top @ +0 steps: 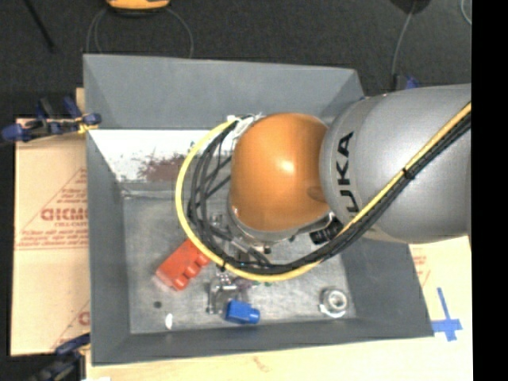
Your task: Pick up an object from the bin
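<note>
My gripper (pixel 219 292) reaches down from under the arm's orange cover to the front middle of the bin floor. A small blue piece (pixel 241 313) lies right at its tip, on the side toward the bin's front wall; whether they touch I cannot tell. An orange-red toy block (pixel 181 265) lies tilted just left of the gripper, apart from it.
A silver metal ring (pixel 334 301) rests in the front right corner of the floor. A tiny white bit (pixel 168 321) and a dark speck (pixel 156 305) lie near the front left. The arm and its cables cover the bin's middle and right.
</note>
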You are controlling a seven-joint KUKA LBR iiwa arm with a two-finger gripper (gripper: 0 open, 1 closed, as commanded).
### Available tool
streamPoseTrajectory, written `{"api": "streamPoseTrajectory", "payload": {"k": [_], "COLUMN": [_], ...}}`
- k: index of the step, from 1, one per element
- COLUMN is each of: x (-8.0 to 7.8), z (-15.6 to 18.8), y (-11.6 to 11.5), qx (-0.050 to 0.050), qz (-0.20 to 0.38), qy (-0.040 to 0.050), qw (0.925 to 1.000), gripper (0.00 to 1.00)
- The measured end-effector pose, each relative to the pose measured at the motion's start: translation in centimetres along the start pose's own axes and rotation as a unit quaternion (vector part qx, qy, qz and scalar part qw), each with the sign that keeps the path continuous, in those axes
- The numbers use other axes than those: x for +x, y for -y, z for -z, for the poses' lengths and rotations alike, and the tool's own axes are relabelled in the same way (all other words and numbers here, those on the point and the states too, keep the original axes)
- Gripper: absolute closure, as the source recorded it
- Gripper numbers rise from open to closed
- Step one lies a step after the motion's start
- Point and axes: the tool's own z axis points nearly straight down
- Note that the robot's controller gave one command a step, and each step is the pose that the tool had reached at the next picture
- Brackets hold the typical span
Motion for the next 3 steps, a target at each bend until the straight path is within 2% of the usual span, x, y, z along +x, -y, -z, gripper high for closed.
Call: {"api": "streamPoseTrajectory", "payload": {"k": [1,2,3], "x": [-6.1,-5.3,-5.5], "z": [-11.5,-14.2,-13.9], "y": [-2.0,-0.9,-1.0], "qx": [0.001,-0.001,-0.003], "qz": [0.070,0.178,0.176], "qy": [0.0022,0.0121,0.0151], "qw": [0.9976,0.9839,0.9843], "gripper": [0.00,0.00,1.00]}}
